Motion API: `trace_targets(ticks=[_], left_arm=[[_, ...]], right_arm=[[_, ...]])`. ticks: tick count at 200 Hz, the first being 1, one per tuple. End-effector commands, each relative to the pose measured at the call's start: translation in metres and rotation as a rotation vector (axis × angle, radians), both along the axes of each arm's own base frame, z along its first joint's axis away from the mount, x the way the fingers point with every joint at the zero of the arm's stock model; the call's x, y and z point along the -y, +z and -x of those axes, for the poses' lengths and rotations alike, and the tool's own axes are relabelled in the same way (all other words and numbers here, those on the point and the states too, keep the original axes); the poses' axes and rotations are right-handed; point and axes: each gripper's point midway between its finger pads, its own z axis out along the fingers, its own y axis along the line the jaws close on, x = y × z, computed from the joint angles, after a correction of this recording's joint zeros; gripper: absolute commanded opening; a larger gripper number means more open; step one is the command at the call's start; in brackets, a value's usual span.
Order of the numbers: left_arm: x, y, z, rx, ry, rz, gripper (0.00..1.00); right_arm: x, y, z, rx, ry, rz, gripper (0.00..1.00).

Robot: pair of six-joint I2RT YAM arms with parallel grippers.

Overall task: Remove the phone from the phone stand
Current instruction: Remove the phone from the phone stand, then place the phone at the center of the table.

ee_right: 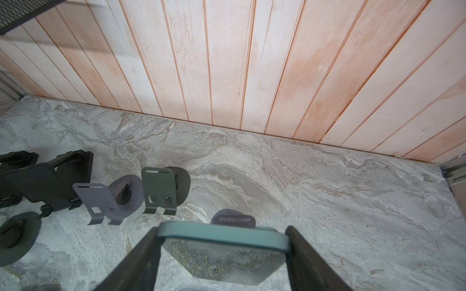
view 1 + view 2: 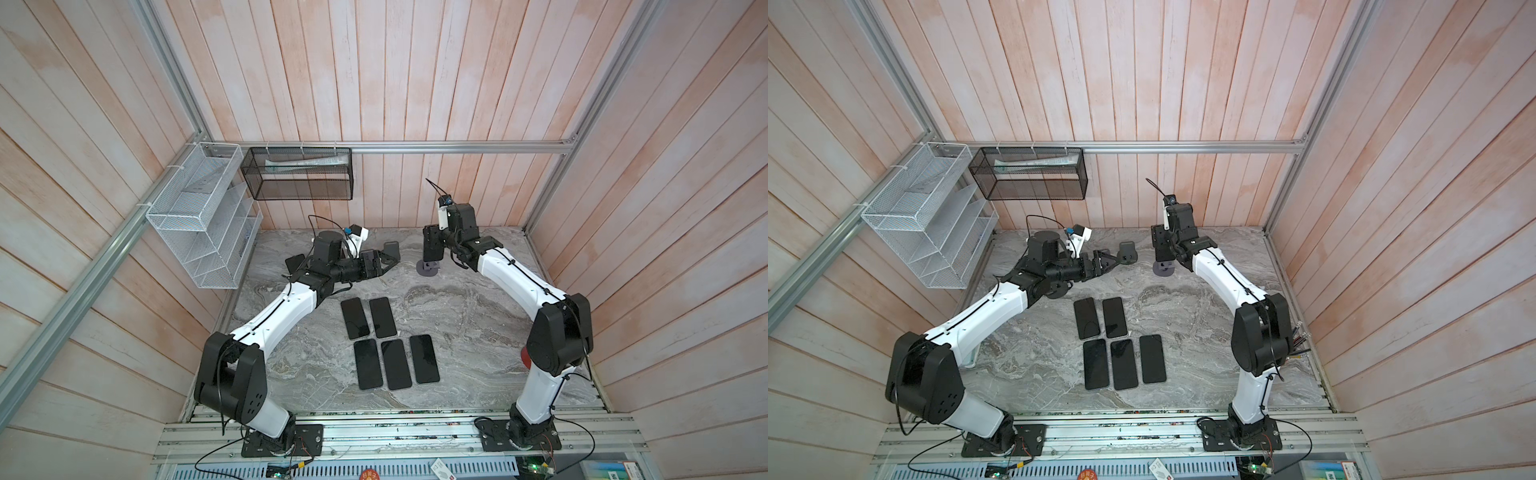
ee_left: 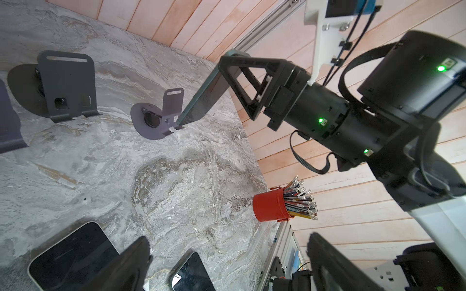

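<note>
Both top views look steeply down from high above the front, taking in the whole table (image 2: 457,332) and 2 arms. The left wrist camera looks across at the right gripper (image 3: 227,73); the right wrist camera sits close behind its phone (image 1: 222,254), facing the back wall (image 1: 252,63).

2 white arms (image 2: 286,307), black joints.

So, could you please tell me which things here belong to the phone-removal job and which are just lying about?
Belongs to the job:
- teal-edged phone, gripped at its top
- right tool, shut on it
- grey phone stand under its bottom edge

Just lying about:
- five phones lying flat
- empty stands
- red pencil cup
- wire baskets
- left tool, open and idle
</note>
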Motion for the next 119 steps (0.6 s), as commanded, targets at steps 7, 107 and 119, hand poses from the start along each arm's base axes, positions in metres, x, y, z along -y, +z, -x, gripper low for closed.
trace_targets(ticks=[7,107,119], left_arm=[[-0.012,0.017,-0.008,0.054,0.053,0.011,0.99],[-0.034,0.057,0.002,0.174,0.159,0.064,0.98],[-0.036,0.061,0.004,0.182,0.166,0.070,0.99]], right_arm=[[0.004,0.040,0.020,0.060,-0.030,-0.036,0.66],[0.001,0.026,0.099,-0.025,-0.040,-0.054,0.66],[-0.003,0.018,0.111,-0.051,-0.033,-0.063,0.66]])
